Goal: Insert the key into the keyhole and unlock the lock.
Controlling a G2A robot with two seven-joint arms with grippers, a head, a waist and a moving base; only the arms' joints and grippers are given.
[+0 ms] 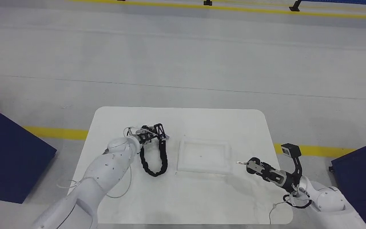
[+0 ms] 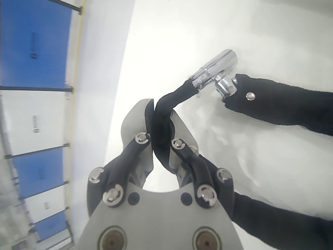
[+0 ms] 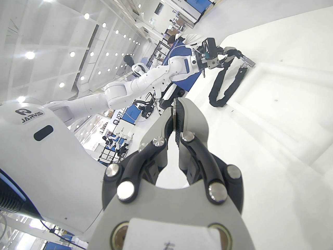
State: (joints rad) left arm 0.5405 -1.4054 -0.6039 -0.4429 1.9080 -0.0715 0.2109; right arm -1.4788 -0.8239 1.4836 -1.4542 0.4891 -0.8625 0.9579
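The chain lock (image 1: 153, 163) lies just beside the tray (image 1: 205, 139), with its chrome cylinder (image 2: 217, 68) nearest the tray's rim. The left gripper (image 2: 160, 113) is clamped on the lock behind the cylinder. Across the tray, the right gripper (image 3: 176, 120) pinches the key (image 1: 240, 163). Insertion seems not yet begun: the key must cross the tray and line up with the cylinder.
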